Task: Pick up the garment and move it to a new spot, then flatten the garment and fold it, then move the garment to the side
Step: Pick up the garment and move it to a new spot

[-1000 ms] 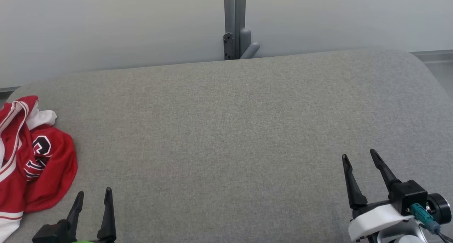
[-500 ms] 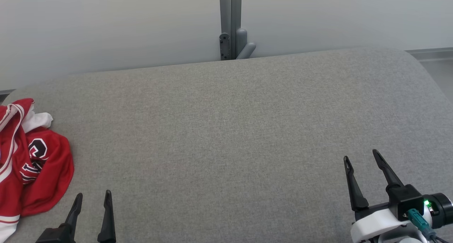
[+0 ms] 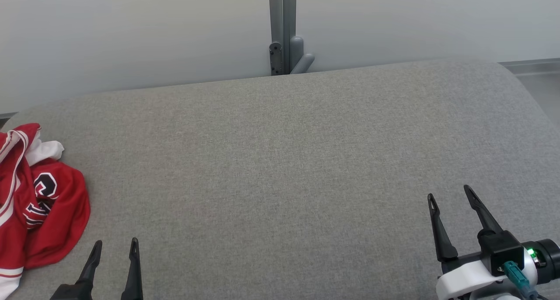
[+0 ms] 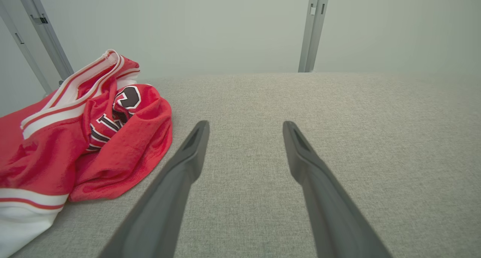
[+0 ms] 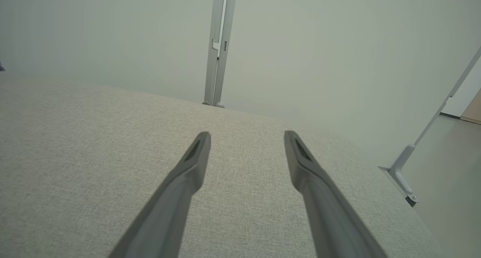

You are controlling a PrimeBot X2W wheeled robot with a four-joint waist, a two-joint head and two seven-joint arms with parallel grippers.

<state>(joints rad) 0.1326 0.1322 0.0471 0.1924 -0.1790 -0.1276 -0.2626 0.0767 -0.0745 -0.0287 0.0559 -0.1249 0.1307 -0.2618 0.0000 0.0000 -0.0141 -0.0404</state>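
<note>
**While the red jersey [image 3: 48,212] sits bunched at the far left, both grippers stand open and empty**

As the head camera shows it, the red jersey lies in a crumpled heap on the grey upholstered surface [image 3: 280,160]. It is hard against that surface's left edge, where the frame cuts part of it off. The cloth is red with white-and-red striped trim. A white patch shows at the top of the heap and a white band at the bottom. Black lettering outlined in white is folded into the creases and cannot be read.

The left gripper [image 3: 116,243] is at the lower left, its two dark fingers spread apart and pointing up the view with nothing between them. It is just right of the jersey's near hem and does not touch it. In the left wrist view the heap lies to the left of the fingers, apart from them, with bare grey fabric between the fingertips.

The right gripper [image 3: 449,192] is at the lower right, well apart from the jersey. It is likewise released, its fingers parted over bare fabric. A small green light [image 3: 530,251] glows on its black body, beside a teal connector [image 3: 514,271].

Behind the surface is a pale wall [image 3: 131,29], with a grey metal post [image 3: 282,24] rising at the middle of the far edge.
</note>
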